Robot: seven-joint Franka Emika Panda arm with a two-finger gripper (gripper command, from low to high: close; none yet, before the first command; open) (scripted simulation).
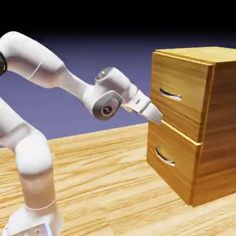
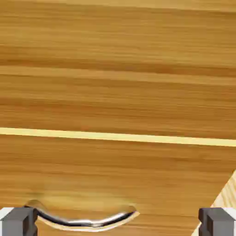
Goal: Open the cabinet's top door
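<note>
The cabinet (image 1: 222, 115) stands at the right of the exterior view. Its top door (image 1: 180, 76) is flush with the body, and a small silver handle (image 1: 170, 95) sits on its face. My gripper (image 1: 156, 116) hovers open just in front of the seam between the two fronts, below and left of that handle, touching nothing. Wood grain fills the hand view, crossed by a pale seam (image 2: 115, 136). Below the seam a curved silver handle (image 2: 83, 220) lies between my spread fingertips (image 2: 18, 222), on the side away from where the table shows. It looks like the lower front's handle.
The lower drawer front (image 1: 177, 161) with its own silver handle (image 1: 165, 157) sits under the top door, also closed. The wooden table (image 1: 101, 184) runs from the robot base to the cabinet. A sliver of table (image 2: 229, 196) shows at the hand view's lower right.
</note>
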